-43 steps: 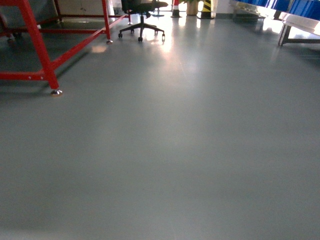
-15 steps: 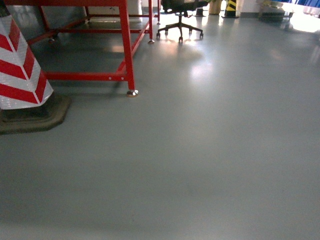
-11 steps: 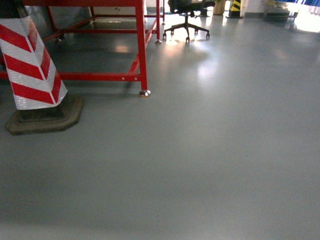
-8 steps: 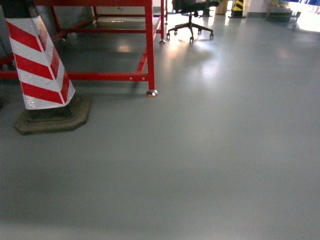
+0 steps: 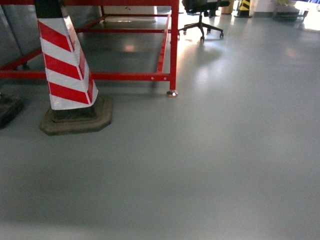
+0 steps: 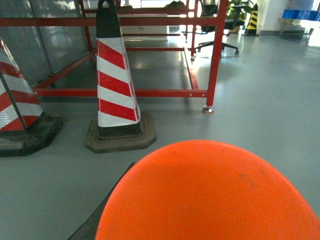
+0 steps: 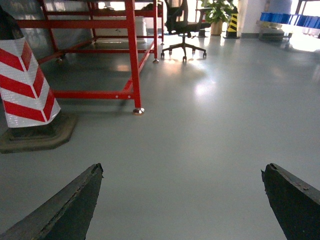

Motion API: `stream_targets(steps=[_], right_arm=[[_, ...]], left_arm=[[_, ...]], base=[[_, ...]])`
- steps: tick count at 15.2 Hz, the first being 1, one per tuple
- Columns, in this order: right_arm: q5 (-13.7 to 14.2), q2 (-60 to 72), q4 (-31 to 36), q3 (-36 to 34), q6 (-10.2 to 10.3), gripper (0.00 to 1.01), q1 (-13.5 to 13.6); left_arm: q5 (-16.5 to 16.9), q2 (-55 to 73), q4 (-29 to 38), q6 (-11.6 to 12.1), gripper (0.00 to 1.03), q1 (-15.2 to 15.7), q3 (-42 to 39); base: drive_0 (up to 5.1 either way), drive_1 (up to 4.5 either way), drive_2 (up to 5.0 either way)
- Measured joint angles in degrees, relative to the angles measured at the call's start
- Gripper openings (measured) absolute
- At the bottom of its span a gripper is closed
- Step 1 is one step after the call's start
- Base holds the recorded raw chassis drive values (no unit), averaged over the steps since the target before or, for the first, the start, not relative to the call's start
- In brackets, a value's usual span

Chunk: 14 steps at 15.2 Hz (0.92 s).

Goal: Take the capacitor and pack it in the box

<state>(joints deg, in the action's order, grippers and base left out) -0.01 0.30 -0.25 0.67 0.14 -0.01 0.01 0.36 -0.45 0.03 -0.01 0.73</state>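
A large, rounded orange object, the capacitor [image 6: 215, 190], fills the bottom of the left wrist view. My left gripper [image 6: 207, 227] is shut on it. Only one dark finger [image 6: 102, 216] shows, lying against its left side. In the right wrist view my right gripper [image 7: 182, 172] stands open over bare grey floor, its two dark fingertips wide apart and nothing between them. The box is out of view. Neither gripper appears in the head view.
A red-and-white striped cone [image 5: 67, 70] on a dark base stands at the left, and a second cone [image 6: 15, 105] is further left. Behind them is a red metal frame [image 5: 173, 50]. A black office chair [image 5: 202, 10] is far back. Grey floor stretches to the right.
The head view has swung left. The striped cone came in from the left edge and slid toward the middle. The red frame's leg and the chair shifted right.
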Motion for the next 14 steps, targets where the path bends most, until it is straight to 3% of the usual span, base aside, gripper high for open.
stream_targets(steps=[14], right_arm=[[0.0, 0.0, 0.0, 0.0, 0.0, 0.98, 0.0]], left_arm=[[0.0, 0.0, 0.0, 0.0, 0.43, 0.0, 0.0]], base=[[-5.0, 2.44, 2.4]])
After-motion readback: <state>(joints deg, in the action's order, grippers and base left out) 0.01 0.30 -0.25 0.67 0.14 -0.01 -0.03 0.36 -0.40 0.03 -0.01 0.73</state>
